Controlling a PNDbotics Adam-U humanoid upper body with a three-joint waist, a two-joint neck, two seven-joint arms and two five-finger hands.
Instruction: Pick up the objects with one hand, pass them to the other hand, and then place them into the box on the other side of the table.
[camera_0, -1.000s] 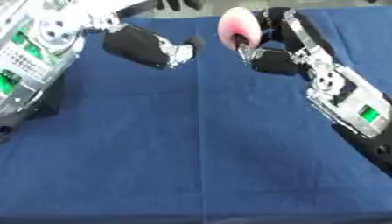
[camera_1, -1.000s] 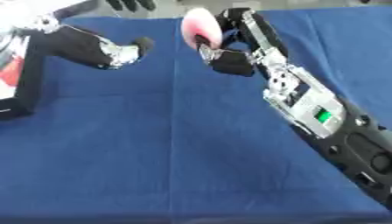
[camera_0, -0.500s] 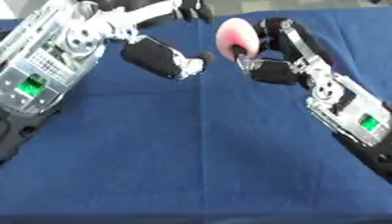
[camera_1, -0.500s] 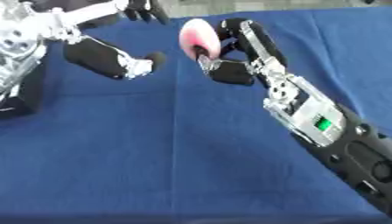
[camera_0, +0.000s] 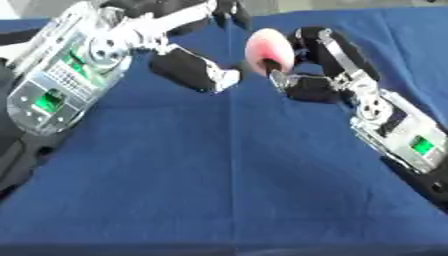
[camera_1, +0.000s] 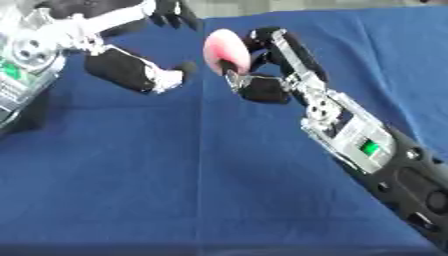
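Right hand holds a pink object up over the blue surface, left hand close beside it.

Left eye view: the right hand (camera_0: 302, 75) has its fingers curled round a rounded pink object (camera_0: 265, 49), held above the blue surface (camera_0: 236, 175) near its far middle. The left hand (camera_0: 194, 70) sits just left of the object, not touching it; its fingers look relaxed and hold nothing.
Right eye view: the same pink object shows at the right hand's fingertips, with the left hand a short gap away to the left, above the cloth-covered surface.
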